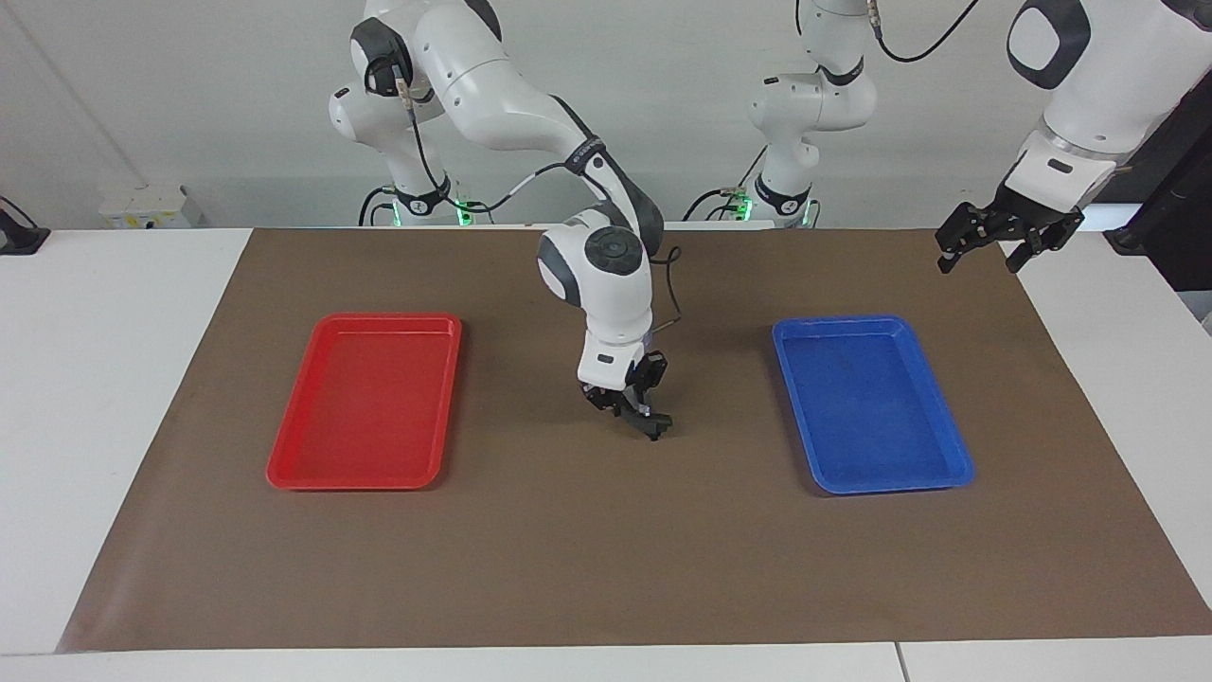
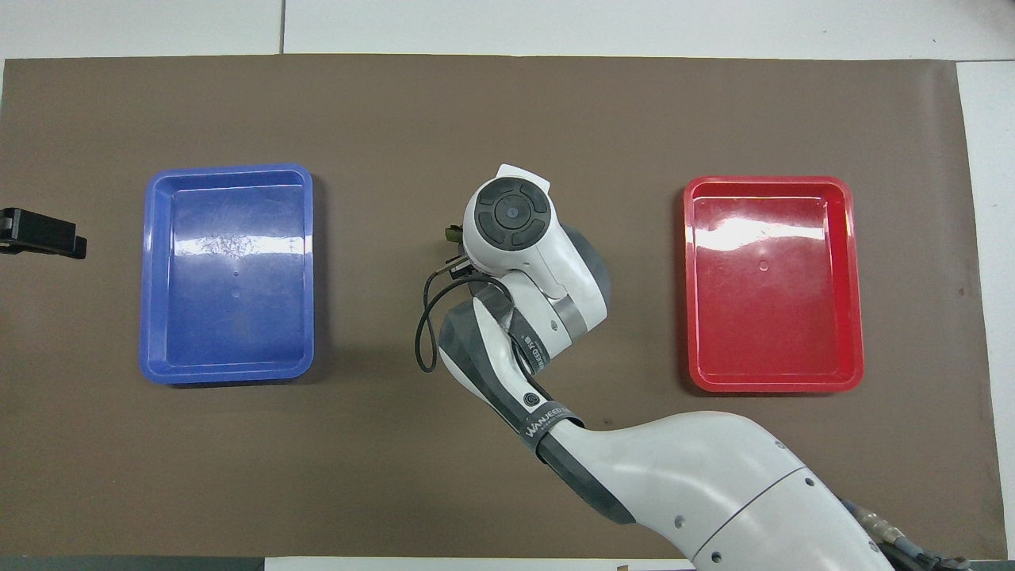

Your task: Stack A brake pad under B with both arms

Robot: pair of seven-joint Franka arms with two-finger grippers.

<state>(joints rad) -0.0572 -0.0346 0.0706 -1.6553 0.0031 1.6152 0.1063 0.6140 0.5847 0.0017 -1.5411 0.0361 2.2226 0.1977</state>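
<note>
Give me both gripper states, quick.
Right gripper: low over the mat between the trays, state cannot be told.
Left gripper: open, empty.

**Two high cameras, half a turn apart**

The facing view looks from high across the table toward the robots, taking in both bases, the wall and the whole brown mat [image 1: 606, 568]. The overhead view looks steeply down from the robots' end. Both share the mat, red tray [image 1: 284, 469] [image 2: 848, 285] and blue tray [image 1: 947, 445] [image 2: 155, 277].
</note>
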